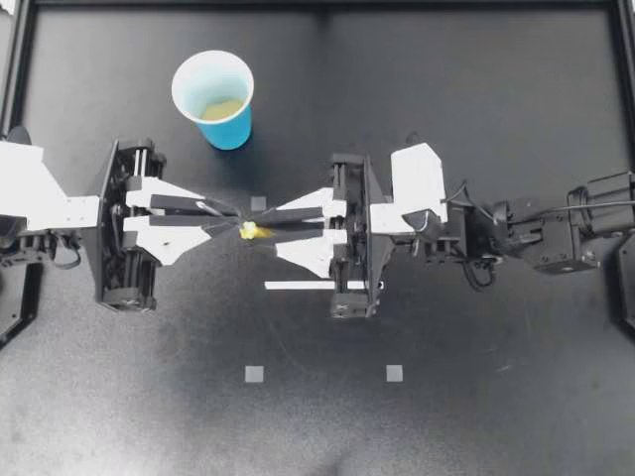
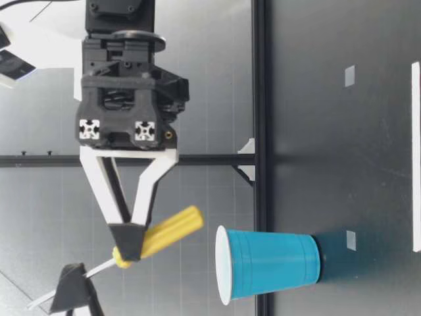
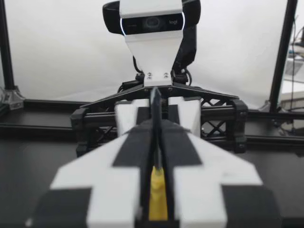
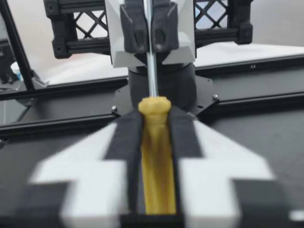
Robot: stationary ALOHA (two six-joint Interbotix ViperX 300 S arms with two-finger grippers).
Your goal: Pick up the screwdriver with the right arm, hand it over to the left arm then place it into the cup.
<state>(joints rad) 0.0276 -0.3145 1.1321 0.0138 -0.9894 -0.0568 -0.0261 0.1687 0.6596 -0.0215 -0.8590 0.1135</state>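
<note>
**Two claws, one screwdriver**

Right claw (image 1: 273,224) is pinched shut on the fat yellow handle of the screwdriver (image 1: 253,231). Left claw (image 1: 230,218) meets it nose to nose. It is pinched shut too, on the thin metal rod that sticks out ahead of the right claw. Both hold the screwdriver up in the air, higher than the top of the cup (image 1: 230,129).

The blue cup stands upright on the table (image 1: 476,119), off to one side of the left claw and apart from it. Only bare table lies between them. On the other side, just beside the right claw, a thin white strip (image 1: 313,286) lies flat. Small grey squares are stuck down too. One (image 1: 258,203) sits close to where the claws meet, and two more (image 1: 254,374) lie past the strip.

From above, the fingers cover most of the screwdriver, so only a yellow bit and the metal tip show. From the side, the left claw is cut off and just one dark fingertip shows.

A black rail (image 1: 317,5) runs round the table edge, well apart from both claws. Wide dark table lies open on the cup side and past the white strip.
</note>
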